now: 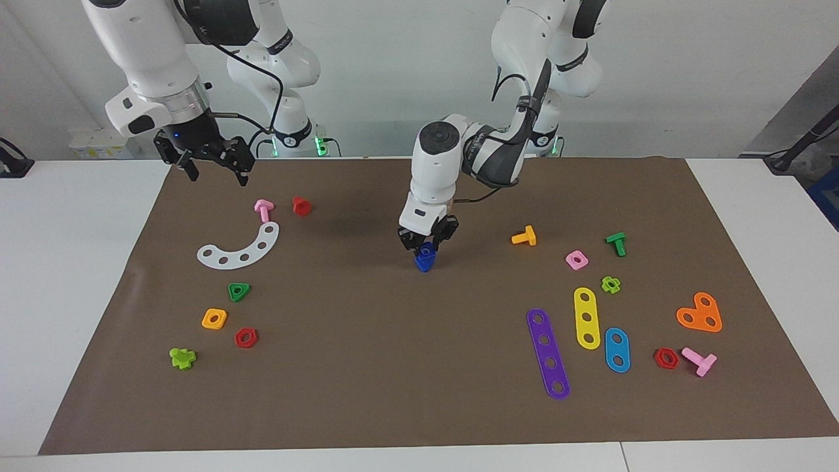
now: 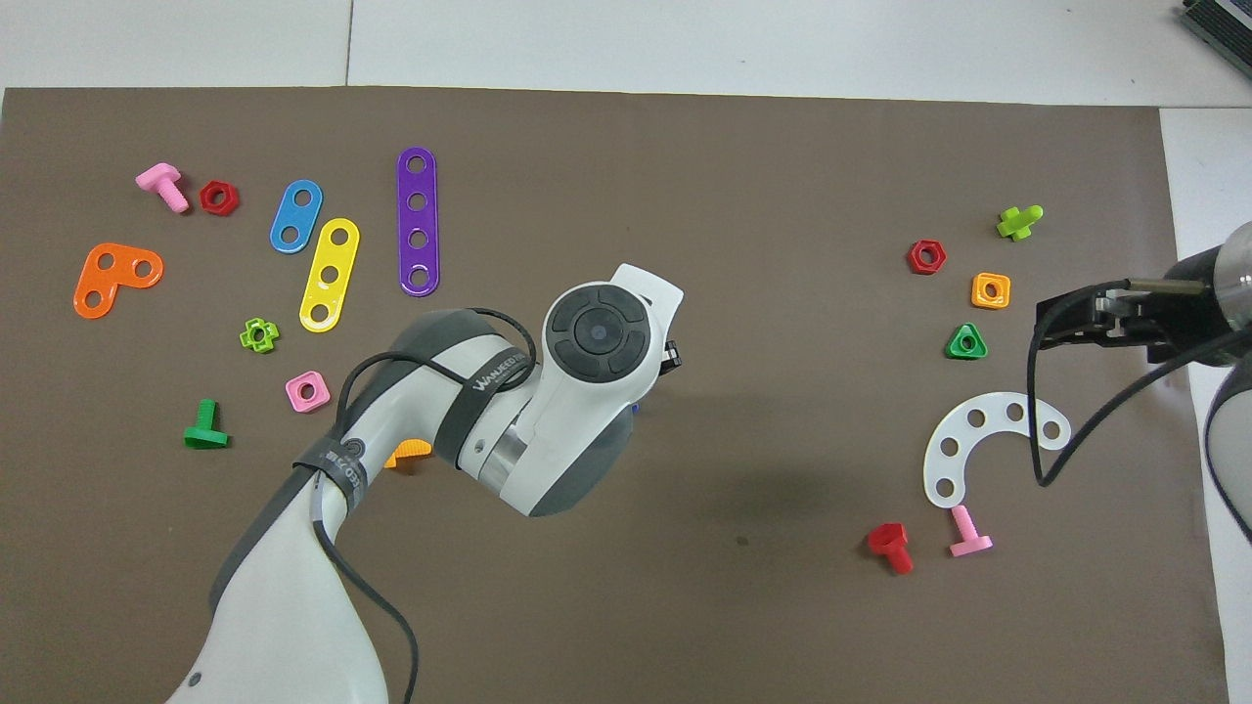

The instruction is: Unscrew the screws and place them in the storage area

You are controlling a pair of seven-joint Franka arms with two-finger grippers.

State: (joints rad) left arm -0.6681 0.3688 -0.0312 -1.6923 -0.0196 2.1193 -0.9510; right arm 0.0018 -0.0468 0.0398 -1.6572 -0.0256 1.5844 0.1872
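Observation:
My left gripper (image 1: 427,248) is over the middle of the brown mat (image 1: 367,367), pointing down and shut on the sides of a dark-blue triangular nut, at or just above the mat. In the overhead view the left hand (image 2: 597,337) hides all but a sliver of the nut (image 2: 637,406). The storage area holds a green triangular nut (image 1: 239,292), an orange square nut (image 1: 214,318), a red hexagonal nut (image 1: 246,337) and a white curved strip (image 1: 239,249). My right gripper (image 1: 215,165) waits open and empty, raised over the mat's edge by the strip.
A pink screw (image 1: 263,210), a red screw (image 1: 301,206) and a lime screw (image 1: 182,358) lie around the storage area. Toward the left arm's end lie purple (image 1: 548,354), yellow (image 1: 586,317) and blue (image 1: 617,349) strips, an orange plate (image 1: 700,313), and several nuts and screws.

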